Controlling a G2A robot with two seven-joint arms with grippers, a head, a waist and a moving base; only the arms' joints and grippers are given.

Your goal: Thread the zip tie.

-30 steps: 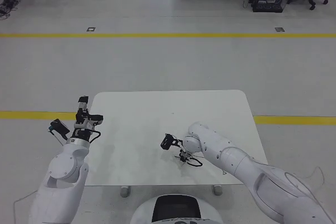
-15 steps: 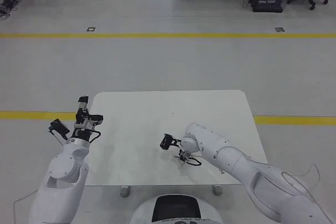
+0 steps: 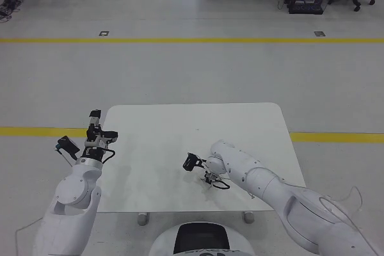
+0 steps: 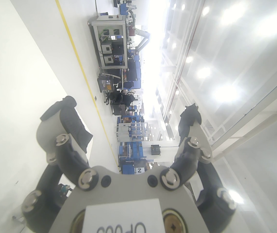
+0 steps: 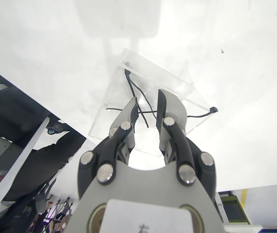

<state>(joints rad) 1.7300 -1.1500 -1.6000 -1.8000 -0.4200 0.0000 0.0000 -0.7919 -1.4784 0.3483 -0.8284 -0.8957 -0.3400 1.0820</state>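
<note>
Top view: The left gripper is held at the left edge of the worktop, with its fingers pointing away from the robot. The right gripper is low over the worktop, near the front edge and slightly right of the middle. The black zip tie lies just beside it.

Left wrist view: The left gripper has its fingers spread wide, with nothing between them.

Right wrist view: The right gripper is above a clear plate lying on the worktop. The zip tie runs across the plate in crossing strands. The fingers are parted, and the strands cross in the gap between them.
</note>
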